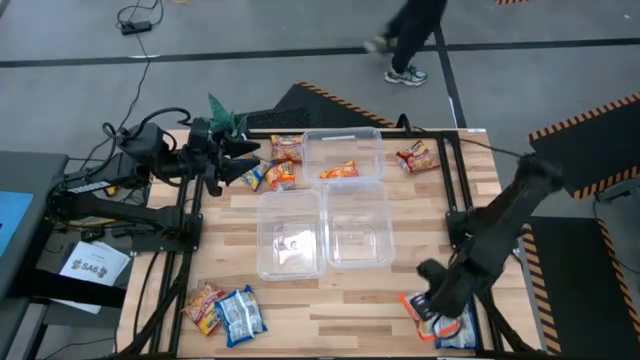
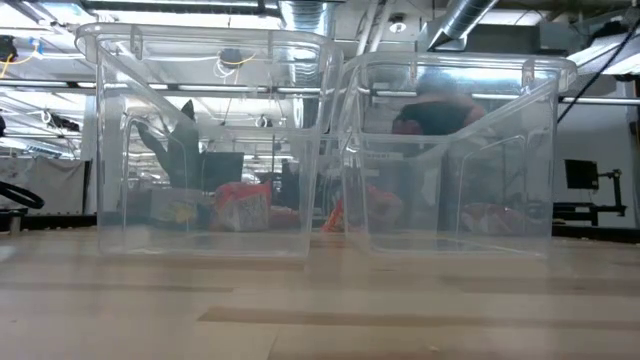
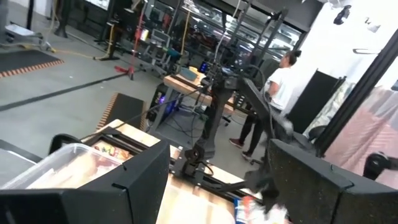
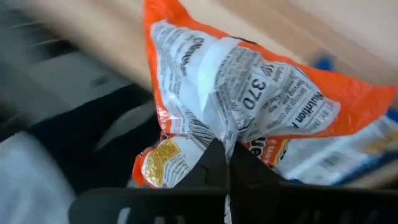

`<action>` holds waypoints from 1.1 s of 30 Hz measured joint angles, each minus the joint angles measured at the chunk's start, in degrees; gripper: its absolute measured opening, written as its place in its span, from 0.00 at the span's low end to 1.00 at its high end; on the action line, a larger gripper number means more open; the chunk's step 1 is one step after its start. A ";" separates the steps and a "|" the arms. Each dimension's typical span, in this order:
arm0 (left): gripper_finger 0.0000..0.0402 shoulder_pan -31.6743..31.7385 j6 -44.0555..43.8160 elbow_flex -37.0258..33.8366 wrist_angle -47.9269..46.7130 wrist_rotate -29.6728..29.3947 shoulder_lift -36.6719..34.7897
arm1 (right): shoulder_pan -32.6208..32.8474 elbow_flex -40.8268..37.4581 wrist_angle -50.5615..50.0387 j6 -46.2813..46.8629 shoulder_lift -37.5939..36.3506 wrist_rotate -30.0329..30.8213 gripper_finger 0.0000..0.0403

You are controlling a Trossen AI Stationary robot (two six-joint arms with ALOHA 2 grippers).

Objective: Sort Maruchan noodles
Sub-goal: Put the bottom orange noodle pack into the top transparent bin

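Wooden table (image 1: 380,300) below, my right gripper (image 4: 227,163) clenches an orange packet (image 4: 249,99), so next I lift it toward a tub (image 1: 355,240).

Crinkled orange noodle packet (image 4: 249,106) pinched in right tool (image 4: 227,163), back upward.

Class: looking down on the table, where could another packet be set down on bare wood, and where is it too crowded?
Free: the near strip between the left packet pile and the right gripper; also the wood between the tubs and the right arm. Crowded: the far left, where the left gripper and packets bunch.
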 joint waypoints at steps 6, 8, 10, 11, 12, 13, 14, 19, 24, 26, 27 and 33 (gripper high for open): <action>0.64 0.00 0.19 0.00 0.00 -0.83 -0.02 | -9.21 3.21 6.52 -21.88 -13.10 15.03 0.02; 0.64 0.00 0.19 0.00 -0.02 -0.84 -0.02 | -15.73 3.22 8.82 -30.47 -14.98 17.36 0.02; 0.64 0.00 0.18 0.00 -0.02 -0.85 -0.02 | -23.90 3.22 11.26 -39.69 -15.57 17.55 0.02; 0.64 0.00 0.07 0.00 -0.02 -0.88 -0.02 | -28.60 3.22 12.82 -44.22 -15.59 17.41 0.02; 0.64 0.00 -0.08 0.00 -0.02 -1.11 -0.02 | -33.00 3.22 14.51 -48.37 -15.36 17.17 0.02; 0.64 -0.02 -0.09 0.00 -0.01 -1.70 -0.02 | -37.76 3.22 16.40 -52.39 -14.77 16.51 0.02; 0.64 -0.02 -0.09 0.00 0.00 -2.34 -0.02 | -42.51 3.22 18.66 -55.74 -13.99 16.09 0.02; 0.64 -0.01 -0.13 0.00 -0.06 -5.12 -0.02 | -60.96 3.18 25.11 -66.41 -8.46 14.95 0.02; 0.64 0.00 -0.16 0.00 -0.22 -6.68 0.00 | -71.69 3.07 23.63 -69.66 -1.50 14.68 0.03; 0.64 0.00 -0.15 0.00 -0.20 -6.71 0.01 | -73.83 3.07 24.30 -69.76 0.91 14.40 0.06; 0.64 0.00 -0.16 0.00 -0.20 -6.80 0.02 | -74.70 3.07 24.88 -70.29 1.89 13.27 0.08; 0.64 0.00 -0.20 0.00 -0.20 -6.85 0.02 | -76.99 3.14 29.96 -70.89 3.69 3.03 0.32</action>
